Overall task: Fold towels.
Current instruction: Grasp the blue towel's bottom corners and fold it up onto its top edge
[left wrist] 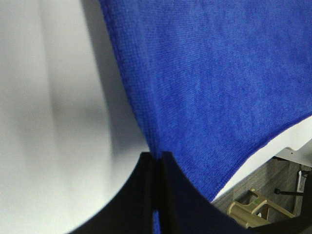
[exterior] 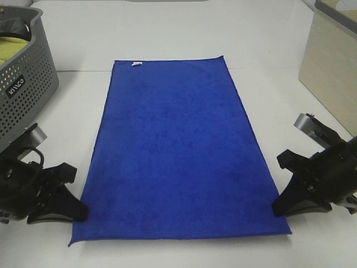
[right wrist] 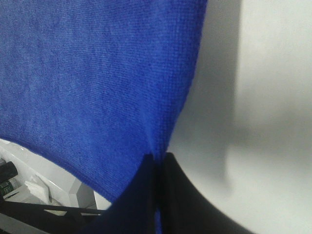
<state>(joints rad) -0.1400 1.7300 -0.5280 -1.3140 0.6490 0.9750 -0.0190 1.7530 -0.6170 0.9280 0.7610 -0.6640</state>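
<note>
A royal-blue towel (exterior: pixel 178 156) lies flat and spread out on the white table, its small white tag (exterior: pixel 135 64) at the far short edge. My left gripper (exterior: pixel 82 212) sits at the towel's near-left edge, shut on the towel's edge (left wrist: pixel 155 156). My right gripper (exterior: pixel 276 207) sits at the near-right edge, shut on that edge of the towel (right wrist: pixel 158 158). In both wrist views the black fingers meet with blue cloth pinched between them.
A grey perforated basket (exterior: pixel 25 84) holding a yellow-green cloth (exterior: pixel 12 47) stands at the far left. A beige box (exterior: pixel 329 61) stands at the far right. The table's white top runs on below the towel.
</note>
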